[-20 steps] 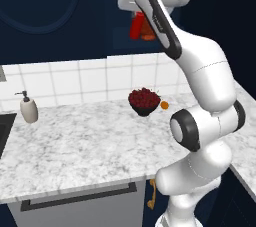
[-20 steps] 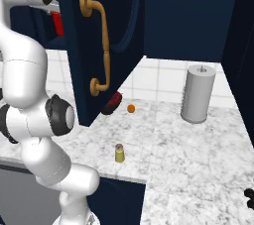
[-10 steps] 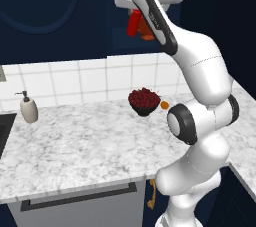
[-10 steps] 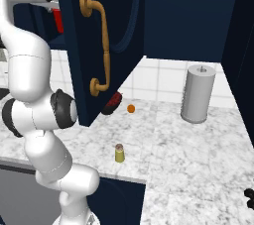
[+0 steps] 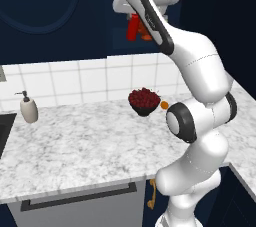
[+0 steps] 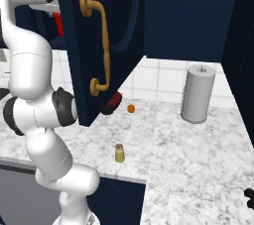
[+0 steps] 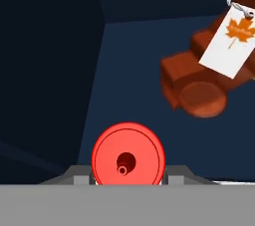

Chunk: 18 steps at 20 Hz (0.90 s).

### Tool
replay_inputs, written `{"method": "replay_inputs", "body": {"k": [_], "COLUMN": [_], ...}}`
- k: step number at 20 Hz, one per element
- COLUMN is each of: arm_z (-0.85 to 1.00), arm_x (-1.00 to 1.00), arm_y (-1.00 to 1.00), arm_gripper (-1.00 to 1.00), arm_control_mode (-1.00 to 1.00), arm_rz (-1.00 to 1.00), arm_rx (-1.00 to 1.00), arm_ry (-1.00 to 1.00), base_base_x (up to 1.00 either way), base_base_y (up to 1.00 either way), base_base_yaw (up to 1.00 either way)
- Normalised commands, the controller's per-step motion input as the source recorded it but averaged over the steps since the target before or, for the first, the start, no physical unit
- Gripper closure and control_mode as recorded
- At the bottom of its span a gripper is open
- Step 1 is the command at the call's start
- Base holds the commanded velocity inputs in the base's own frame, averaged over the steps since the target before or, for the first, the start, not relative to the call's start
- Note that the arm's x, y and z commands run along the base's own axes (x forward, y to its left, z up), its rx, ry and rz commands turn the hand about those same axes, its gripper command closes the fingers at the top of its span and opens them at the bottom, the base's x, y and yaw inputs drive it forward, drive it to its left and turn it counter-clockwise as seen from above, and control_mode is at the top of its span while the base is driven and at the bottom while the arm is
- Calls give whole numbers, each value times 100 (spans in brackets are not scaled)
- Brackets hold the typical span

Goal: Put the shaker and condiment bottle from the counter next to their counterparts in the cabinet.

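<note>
My gripper [image 5: 132,19] is raised to the open dark navy cabinet [image 5: 119,41] and is shut on the condiment bottle [image 5: 132,28], a slim red squeeze bottle held upright. In the hand view the condiment bottle [image 7: 128,154] is seen nozzle-on between my gripper [image 7: 128,174] tips. The squat brown bottle [image 7: 201,83] with a white maple-leaf label sits just beyond it to the right, inside the cabinet [image 7: 144,46]. A sliver of the red condiment bottle [image 6: 58,24] shows behind the cabinet door. The small olive-yellow shaker [image 6: 119,153] stands alone on the marbled counter [image 6: 188,159] near its front edge.
The open cabinet door [image 6: 124,11] with a brass handle [image 6: 100,45] hangs over the counter. A dark bowl of red fruit [image 5: 144,101] and a small orange ball [image 5: 164,105] sit by the backsplash. A beige soap dispenser [image 5: 28,109] stands far left. A grey paper towel roll stands at the right.
The arm's elbow has swung slightly and the hand has edged a little left with the red bottle still gripped. The shaker has not moved.
</note>
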Motion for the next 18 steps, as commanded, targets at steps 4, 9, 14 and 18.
{"method": "replay_inputs", "body": {"k": [4, 9, 14, 18], "arm_z": [-6, -11, -2, -11], "arm_x": [0, 7, 11, 48], "arm_y": [9, 4, 0, -7], "arm_gripper": [100, 100, 100, 100], "arm_control_mode": [-100, -100, -100, -100], "arm_rz": [0, 0, 0, 0], "arm_rx": [-1, -4, 0, 0], "arm_ry": [0, 0, 3, 18], "base_base_x": [0, 0, 0, 0], "base_base_y": [0, 0, 0, 0], "base_base_yaw": [0, 0, 0, 0]}}
